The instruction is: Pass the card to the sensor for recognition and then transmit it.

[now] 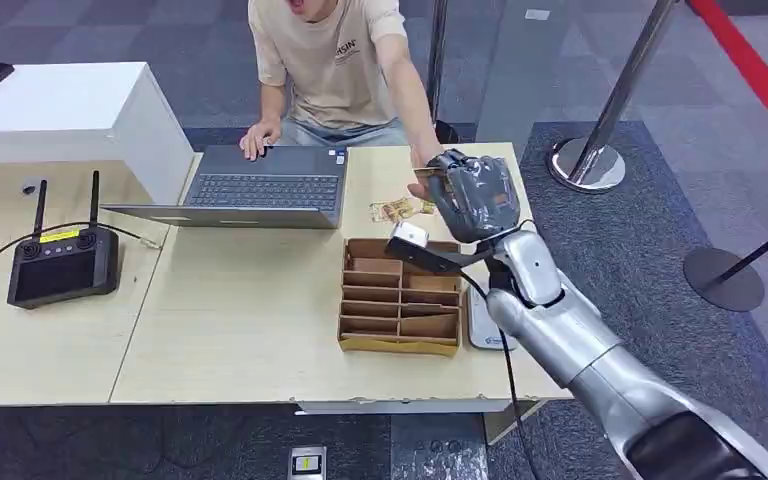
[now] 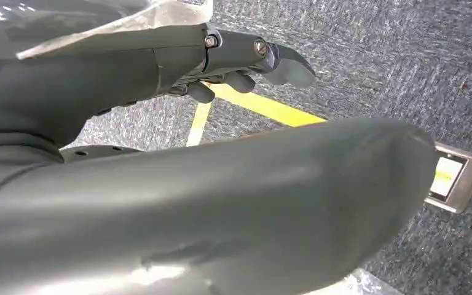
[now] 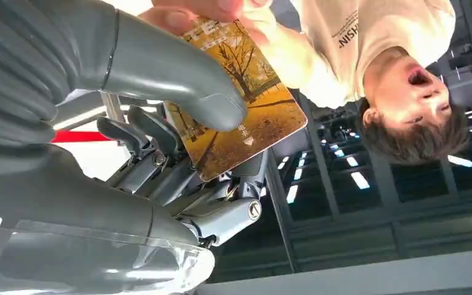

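My right hand (image 1: 475, 195) is raised over the far right of the table and pinches a golden-brown card (image 3: 246, 123) with a tree picture between its thumb and fingers. In the head view the card (image 1: 425, 175) shows as a thin edge at the hand's left side. A person's hand (image 3: 221, 9) reaches across the table and grips the same card at its other end. The white card sensor (image 1: 485, 320) lies flat on the table below my forearm, right of the cardboard organiser. My left hand (image 2: 178, 58) hangs over grey carpet, holding nothing, fingers loosely extended.
A cardboard organiser (image 1: 400, 295) with several slots stands mid-table; another card (image 1: 400, 210) lies behind it. An open laptop (image 1: 265, 185) is in front of the seated person (image 1: 335, 60). A black controller (image 1: 62, 265) sits left, and a stanchion base (image 1: 590, 165) stands right.
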